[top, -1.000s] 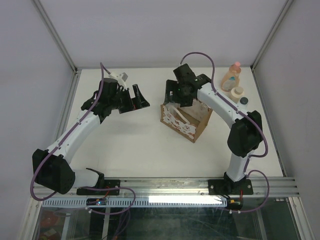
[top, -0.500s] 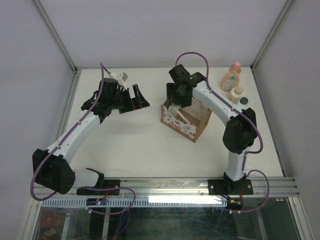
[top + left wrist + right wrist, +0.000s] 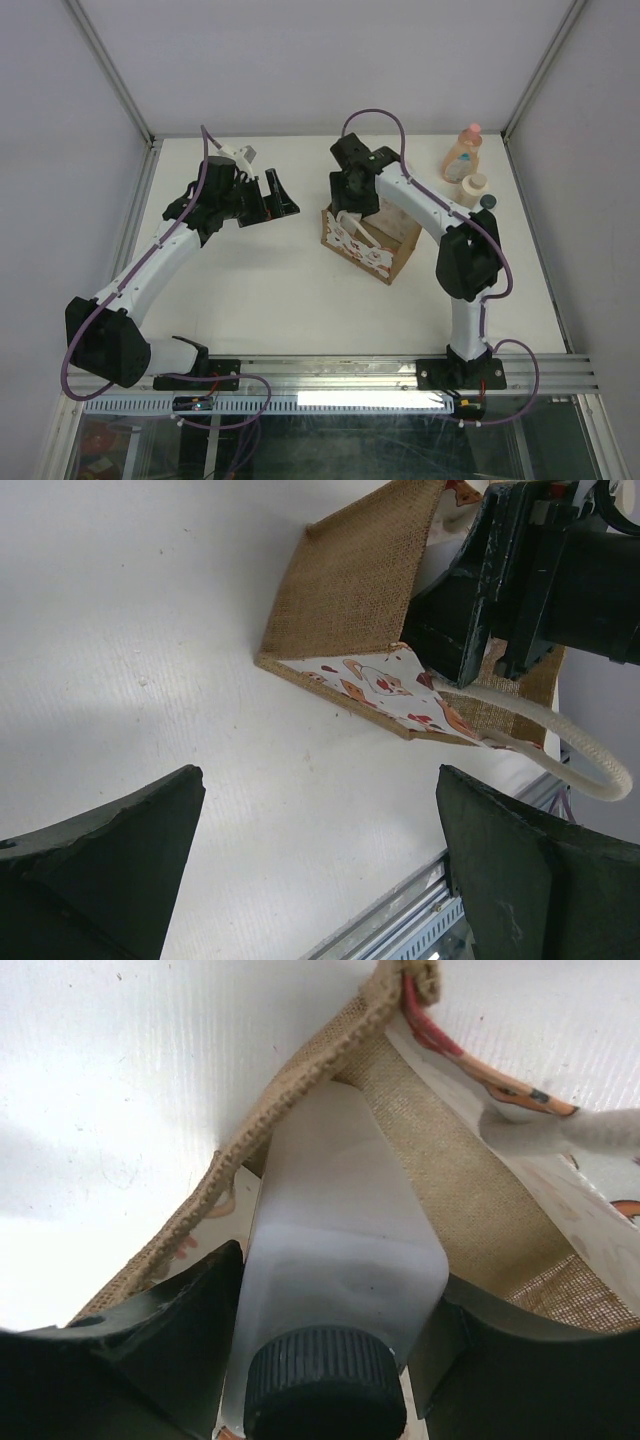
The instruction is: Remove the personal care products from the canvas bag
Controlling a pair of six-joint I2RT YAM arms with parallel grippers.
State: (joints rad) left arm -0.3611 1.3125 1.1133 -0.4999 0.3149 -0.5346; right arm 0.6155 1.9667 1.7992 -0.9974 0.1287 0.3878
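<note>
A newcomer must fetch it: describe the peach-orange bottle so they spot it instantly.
Look to the far right corner of the table, beyond the canvas bag. Of the three small containers there, the peach-orange bottle stands farthest back and tallest, the only one with a pink cap; its neighbours are a cream jar and a dark-capped container.

Overhead and wrist views sharing bag (image 3: 358, 247)

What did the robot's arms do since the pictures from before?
The right gripper lowered a little into the canvas bag, and its elbow swung in. Its fingers seem to pinch the white bottle inside. The left gripper, open, the bag and the peach-orange bottle on the table stayed put.
</note>
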